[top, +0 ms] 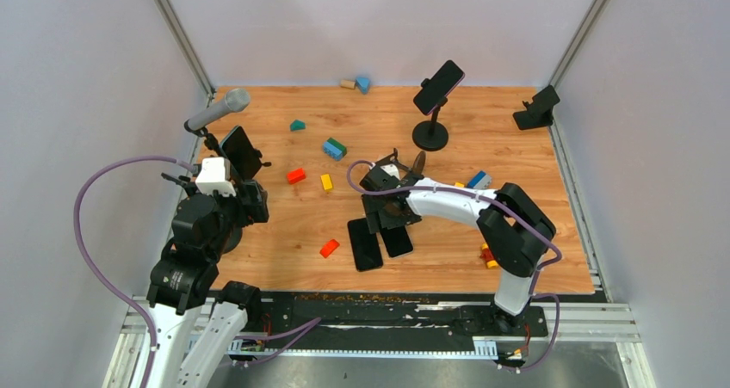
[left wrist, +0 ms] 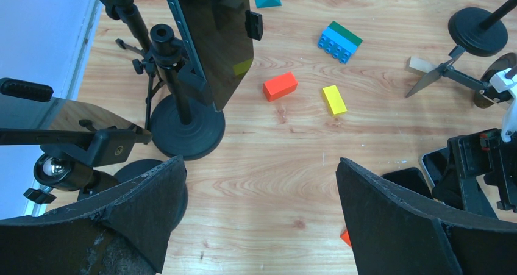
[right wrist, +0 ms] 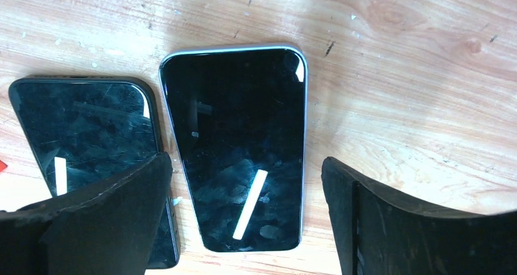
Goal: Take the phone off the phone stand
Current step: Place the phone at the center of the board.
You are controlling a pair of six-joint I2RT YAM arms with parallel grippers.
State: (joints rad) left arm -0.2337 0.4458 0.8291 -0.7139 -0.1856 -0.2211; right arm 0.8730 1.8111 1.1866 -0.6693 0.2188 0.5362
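Phone flat on bench, screen up, toward near edge, centre, just beside second phone. Right pincer open, straddling phone, gripping nothing. Judged step: retreat after set-down. Lift straight up, fingers clear of both long edges, no drag. Left pincer wide open, empty, facing stand at left edge.

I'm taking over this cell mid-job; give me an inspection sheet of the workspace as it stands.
Surface: wooden table, light scuffs.
Job's things: silver-edged phone and dark phone flat, side by side; rear phone on rear stand; left phone on left stand.
Clutter: coloured blocks scattered; microphone; empty holder at right rear.
Grippers: left gripper open, nothing between its jaws; right gripper open over silver-edged phone.
Cables: purple cable on each arm.
Surroundings: grey walls, metal frame rails.
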